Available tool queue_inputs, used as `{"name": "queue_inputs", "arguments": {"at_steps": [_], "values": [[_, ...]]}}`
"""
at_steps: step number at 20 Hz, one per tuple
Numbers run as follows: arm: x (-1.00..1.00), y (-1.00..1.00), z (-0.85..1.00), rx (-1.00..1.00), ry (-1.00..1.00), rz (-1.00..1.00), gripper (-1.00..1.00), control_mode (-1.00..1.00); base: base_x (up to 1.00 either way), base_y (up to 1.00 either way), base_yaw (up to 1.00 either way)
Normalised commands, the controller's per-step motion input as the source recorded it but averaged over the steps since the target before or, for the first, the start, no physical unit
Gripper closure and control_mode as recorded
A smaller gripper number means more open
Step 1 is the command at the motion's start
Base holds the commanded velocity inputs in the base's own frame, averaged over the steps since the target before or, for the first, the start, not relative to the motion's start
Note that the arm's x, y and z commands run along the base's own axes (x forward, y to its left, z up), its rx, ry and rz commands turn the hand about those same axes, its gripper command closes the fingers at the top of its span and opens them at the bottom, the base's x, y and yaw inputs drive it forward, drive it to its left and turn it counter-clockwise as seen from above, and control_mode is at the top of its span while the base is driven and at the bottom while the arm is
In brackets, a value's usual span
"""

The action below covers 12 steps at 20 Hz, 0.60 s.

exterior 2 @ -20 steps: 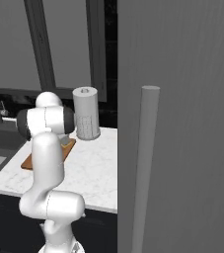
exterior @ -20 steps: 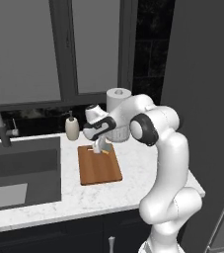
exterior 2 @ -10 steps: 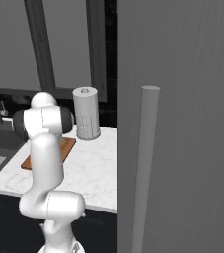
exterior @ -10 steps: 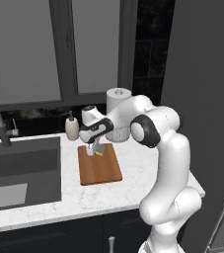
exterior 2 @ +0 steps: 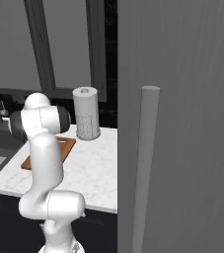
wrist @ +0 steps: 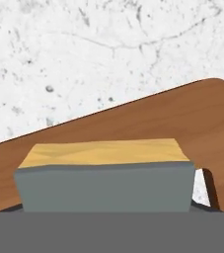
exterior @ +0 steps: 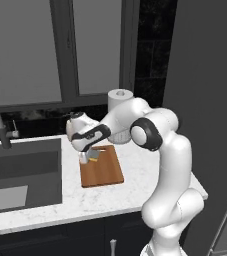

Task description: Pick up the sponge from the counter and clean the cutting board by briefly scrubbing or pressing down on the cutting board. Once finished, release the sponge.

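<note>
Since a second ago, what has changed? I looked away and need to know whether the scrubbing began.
The gripper with the sponge has come down and slid toward the sink side of the cutting board, so the sponge now sits low at the board's far left corner. Whether it presses on the wood cannot be told. The board, the paper towel roll and the counter stayed put.
</note>
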Motion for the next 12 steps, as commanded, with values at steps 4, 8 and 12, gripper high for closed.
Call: {"name": "queue_inputs", "arguments": {"at_steps": [4,8,12], "values": [[-0.60,0.00,-0.60,-0.15,0.04,0.08,1.00,-1.00,0.00,0.00,0.00],[-0.84,0.00,-0.42,-0.11,0.09,0.09,1.00,-1.00,0.00,0.00,0.00],[-0.99,0.00,-0.38,-0.04,0.12,0.12,1.00,-1.00,0.00,0.00,0.00]]}}
